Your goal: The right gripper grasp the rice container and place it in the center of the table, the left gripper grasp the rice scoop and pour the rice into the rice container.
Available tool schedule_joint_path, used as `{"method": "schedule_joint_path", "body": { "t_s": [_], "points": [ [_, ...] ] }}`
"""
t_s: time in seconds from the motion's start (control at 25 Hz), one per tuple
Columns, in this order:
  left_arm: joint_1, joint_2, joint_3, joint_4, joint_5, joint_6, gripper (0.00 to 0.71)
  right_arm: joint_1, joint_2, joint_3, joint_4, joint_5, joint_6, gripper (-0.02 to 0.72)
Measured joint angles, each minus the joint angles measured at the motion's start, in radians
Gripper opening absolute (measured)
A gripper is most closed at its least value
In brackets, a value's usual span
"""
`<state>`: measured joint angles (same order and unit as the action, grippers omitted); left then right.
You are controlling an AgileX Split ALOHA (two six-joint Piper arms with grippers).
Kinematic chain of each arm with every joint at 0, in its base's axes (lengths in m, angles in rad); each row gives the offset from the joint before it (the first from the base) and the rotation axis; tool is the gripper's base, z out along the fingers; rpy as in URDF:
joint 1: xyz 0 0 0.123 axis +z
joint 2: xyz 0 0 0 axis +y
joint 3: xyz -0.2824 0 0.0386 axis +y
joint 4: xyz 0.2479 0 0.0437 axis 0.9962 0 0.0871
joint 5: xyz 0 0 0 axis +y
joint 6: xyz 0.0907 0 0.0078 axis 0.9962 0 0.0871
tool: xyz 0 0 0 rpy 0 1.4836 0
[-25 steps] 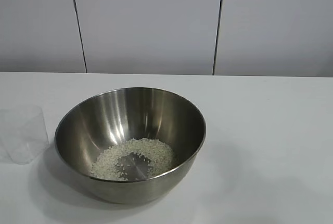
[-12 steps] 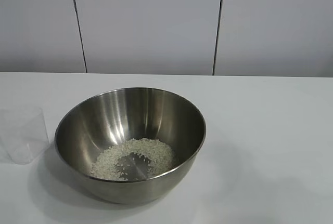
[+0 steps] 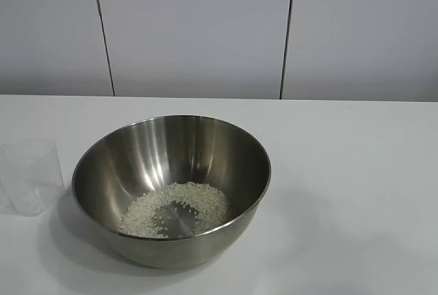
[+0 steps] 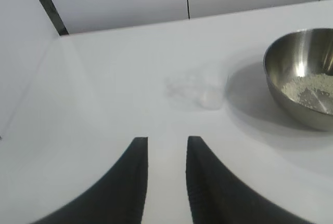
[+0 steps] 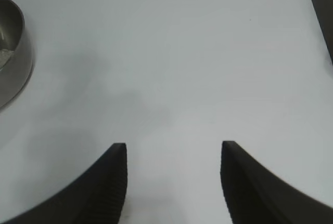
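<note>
The rice container (image 3: 171, 189), a large shiny steel bowl, stands on the white table with the rice (image 3: 176, 207) spread in its bottom. It also shows in the left wrist view (image 4: 304, 78) and at the edge of the right wrist view (image 5: 11, 60). The rice scoop (image 3: 31, 175), a small clear plastic cup, stands upright and looks empty, just left of the bowl; it also shows in the left wrist view (image 4: 200, 89). My left gripper (image 4: 166, 140) is open and empty, pulled back from the cup. My right gripper (image 5: 174, 145) is open and empty over bare table, away from the bowl.
The white table (image 3: 356, 192) runs wide to the right of the bowl. A grey panelled wall (image 3: 198, 28) stands behind the table's far edge. A wall panel (image 4: 21, 52) closes off the side near the left arm.
</note>
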<state>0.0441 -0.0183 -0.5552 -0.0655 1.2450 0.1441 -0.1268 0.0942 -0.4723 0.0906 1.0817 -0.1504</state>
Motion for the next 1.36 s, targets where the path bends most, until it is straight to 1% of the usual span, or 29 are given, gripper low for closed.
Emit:
{"method": "schedule_joint_path", "body": {
  "t_s": [0.16,0.24,0.32,0.44,0.56,0.84,1.08,1.36],
  "points": [
    [0.000,0.000,0.042,-0.006,-0.052,-0.001,0.196,0.000,0.000,0.000,0.000,0.000,0.000,0.370],
    [0.000,0.000,0.056,-0.021,-0.084,-0.001,0.216,0.000,0.000,0.000,0.000,0.000,0.000,0.370],
    [0.000,0.001,0.069,-0.033,-0.096,-0.001,0.271,0.000,0.000,0.000,0.000,0.000,0.000,0.370],
    [0.000,0.001,0.069,-0.034,-0.101,-0.001,0.394,0.000,0.000,0.000,0.000,0.000,0.000,0.370],
    [0.000,0.001,0.069,-0.034,-0.101,-0.001,0.439,0.000,0.000,0.000,0.000,0.000,0.000,0.370],
    [0.000,0.001,0.070,-0.034,-0.102,-0.002,0.455,0.000,0.000,0.000,0.000,0.000,0.000,0.370],
    [-0.026,0.001,0.070,-0.034,-0.102,-0.002,0.457,0.000,0.000,0.000,0.000,0.000,0.000,0.370],
    [-0.027,0.001,0.070,-0.034,-0.102,-0.002,0.457,0.000,0.000,0.000,0.000,0.000,0.000,0.370]
  ]
}}
